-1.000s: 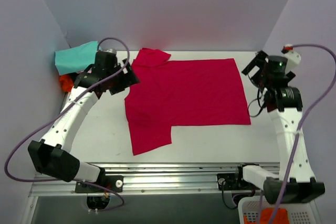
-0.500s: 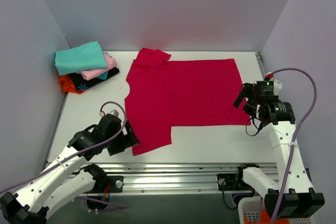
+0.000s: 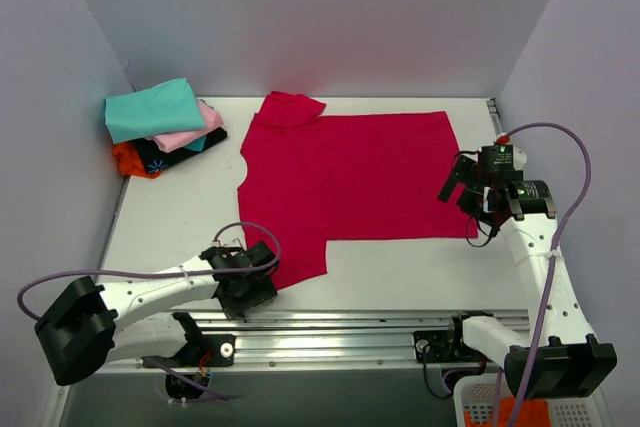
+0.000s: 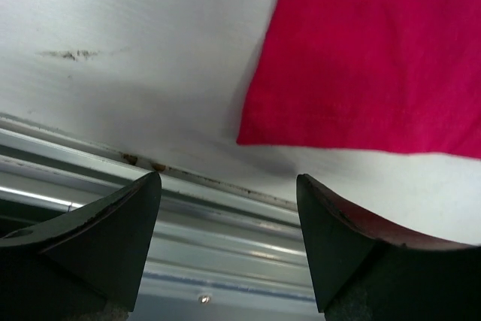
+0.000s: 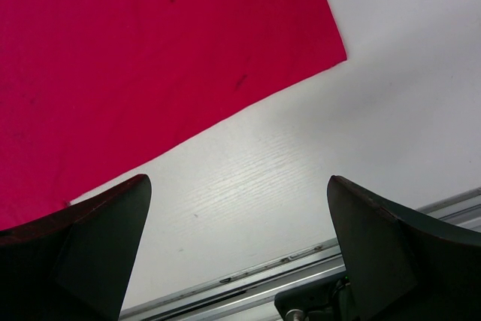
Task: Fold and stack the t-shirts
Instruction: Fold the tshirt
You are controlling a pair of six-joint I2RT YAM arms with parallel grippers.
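A: Since a second ago the left gripper [image 3: 252, 287] has swung from ten o'clock to seven; jaws apart, empty, beside the sleeve corner of the red t-shirt [image 3: 350, 177].
B: And the right gripper [image 3: 462, 187]?
A: Three o'clock, spread wide (nothing held), at its hem; folded t-shirts [image 3: 160, 132] stacked at ten.

Crimson t-shirt [image 3: 350, 182], spread flat on white surface [image 3: 400, 277]. Folded t-shirts [image 3: 160, 129] stacked far left, teal topmost. My left jaws beside crimson's near-left corner.
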